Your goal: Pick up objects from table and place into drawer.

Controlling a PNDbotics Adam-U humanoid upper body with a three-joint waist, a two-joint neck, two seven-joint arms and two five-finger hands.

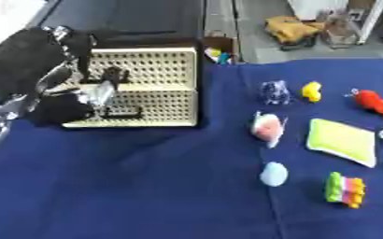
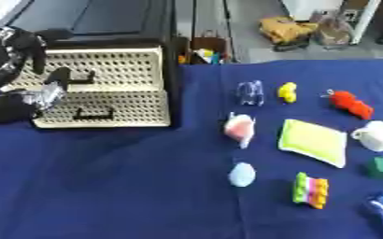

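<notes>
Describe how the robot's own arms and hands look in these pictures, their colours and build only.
Only the left arm shows, coming in from the left: a bulky black covering with silver metal joints near the wrist. The left hand at its end is black with silver, metallic-looking parts, seen against the cream perforated drawer unit. No cables or markings can be made out. The right arm and hand are not in view.

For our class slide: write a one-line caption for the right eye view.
Robot's left hand at the perforated drawer unit, small toys and a yellow pad waiting on the blue cloth.
</notes>
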